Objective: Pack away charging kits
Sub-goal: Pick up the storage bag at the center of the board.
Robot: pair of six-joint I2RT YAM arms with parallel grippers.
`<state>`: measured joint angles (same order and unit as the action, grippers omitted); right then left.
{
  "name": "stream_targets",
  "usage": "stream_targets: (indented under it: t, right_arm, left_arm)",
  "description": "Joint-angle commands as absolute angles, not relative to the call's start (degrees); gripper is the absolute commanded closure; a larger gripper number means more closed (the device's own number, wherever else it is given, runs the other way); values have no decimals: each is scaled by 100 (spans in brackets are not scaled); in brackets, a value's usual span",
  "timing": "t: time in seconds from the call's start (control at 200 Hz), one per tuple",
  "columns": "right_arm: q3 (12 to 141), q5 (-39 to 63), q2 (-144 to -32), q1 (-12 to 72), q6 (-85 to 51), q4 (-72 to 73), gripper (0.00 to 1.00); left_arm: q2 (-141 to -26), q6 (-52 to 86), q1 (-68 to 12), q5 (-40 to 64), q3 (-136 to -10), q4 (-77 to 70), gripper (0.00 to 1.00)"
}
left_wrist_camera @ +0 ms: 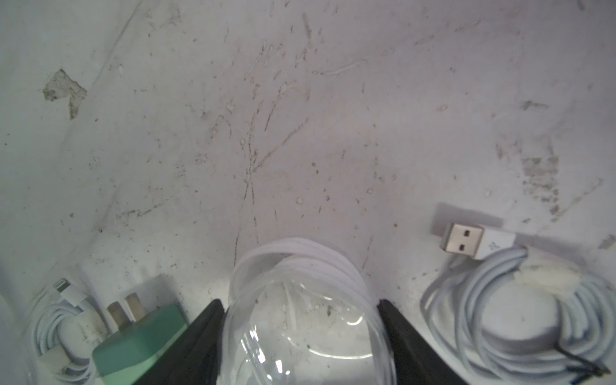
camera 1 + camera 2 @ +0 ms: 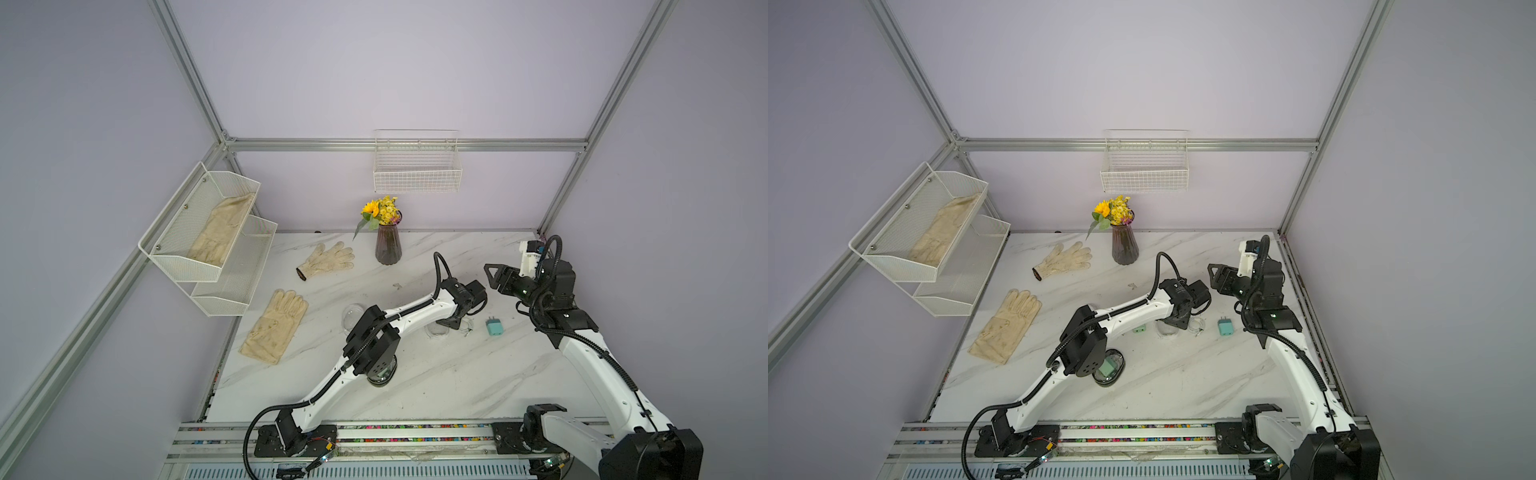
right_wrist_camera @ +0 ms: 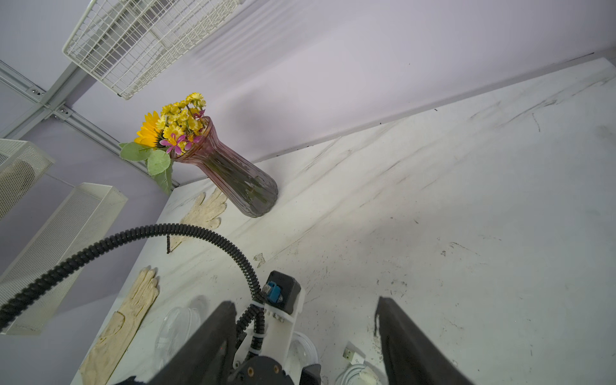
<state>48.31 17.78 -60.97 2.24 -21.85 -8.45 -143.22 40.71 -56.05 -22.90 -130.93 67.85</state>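
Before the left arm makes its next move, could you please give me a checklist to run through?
1. The left gripper straddles the clear case: ok.
2. Firm grip on that case: cannot tell.
3. The white cable fully inside the case: cannot tell.
4. The right gripper open and empty: ok.
5. The teal adapter packed: not ok, it lies bare on the table.
6. The loose cable apart from the left gripper: ok.

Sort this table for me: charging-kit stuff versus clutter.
Job: teal-blue adapter, mint adapter, coiled white cables, clear case they pack into.
Lying about: cream gloves, flower vase, wire basket, mesh shelf.
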Motion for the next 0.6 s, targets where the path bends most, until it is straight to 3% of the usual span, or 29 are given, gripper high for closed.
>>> stream_targets:
  t: [0.0, 0.14, 0.36, 0.595]
  right_arm:
    - [4791, 1912, -6074, 185, -2230, -639, 31]
    - [4764, 1970, -6042, 185, -2252, -675, 31]
    - [4789, 1978, -5912, 185, -2350, -758, 31]
    - [4842, 1835, -5771, 185, -2416, -765, 31]
  left_arm:
    - [-13818, 3601, -5637, -2231, -13142, 6616, 33]
    - [-13783, 2949, -5634, -2270, -13106, 6569, 32]
    - [-13485, 2549, -5666, -2342, -12924, 6563, 11]
    - [-13447, 2700, -5763, -2311, -12649, 6572, 11]
